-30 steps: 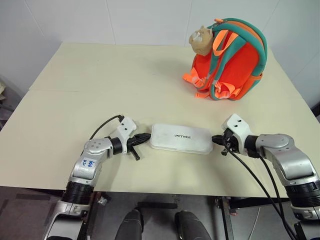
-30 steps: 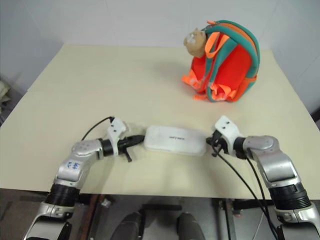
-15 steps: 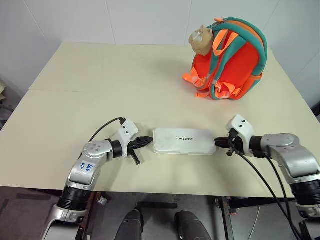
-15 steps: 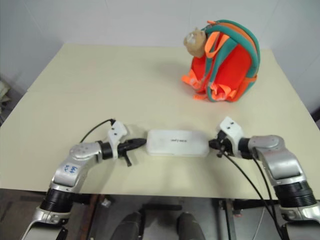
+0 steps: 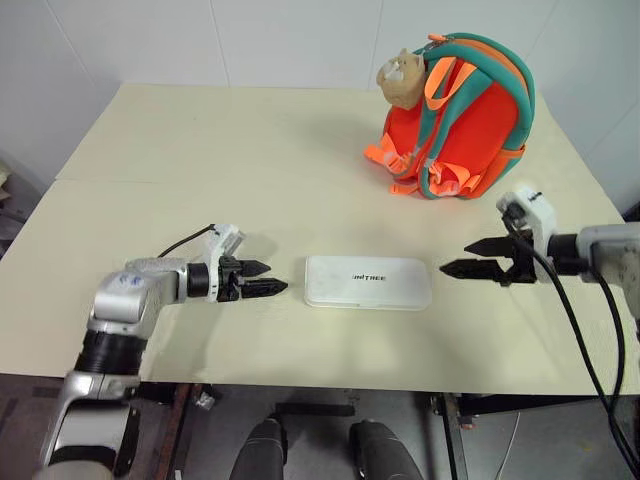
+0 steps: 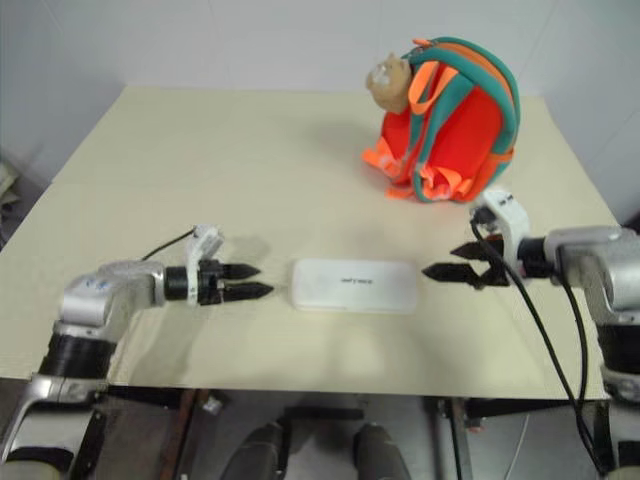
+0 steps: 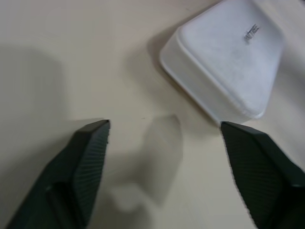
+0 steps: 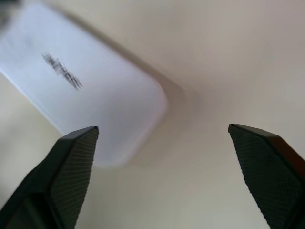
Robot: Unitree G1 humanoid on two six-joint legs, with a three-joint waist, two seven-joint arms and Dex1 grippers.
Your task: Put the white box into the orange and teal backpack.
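**Clerk:** Item one, the white box (image 5: 368, 283). It lies flat on the table (image 5: 200, 150) near your front edge, lettered face up, long side running across you. Nothing touches it.

**Operator:** And the grippers?

**Clerk:** Item two, left gripper (image 5: 262, 278): fingers spread apart, empty, tips pointing at the box's left end, just beside it with bare table between. Item three, right gripper (image 5: 470, 258): fingers likewise parted, empty, aimed at the box's right end and sitting a little farther off than the left. In the right wrist view its two fingers straddle bare table with a corner of the box beyond them.

**Operator:** Why that layout?

**Clerk:** Your two grippers bracket the box end to end, which I read as a set-up for a two-handed pickup of a long, thin case that one narrow gripper would hold poorly.

**Operator:** The bag?

**Clerk:** Item four, the orange and teal backpack (image 5: 470, 125): upright at the far right of the table, well apart from the box, straps facing you, tan plush charm (image 5: 403, 78) at its top. I cannot tell whether its zipper is open.
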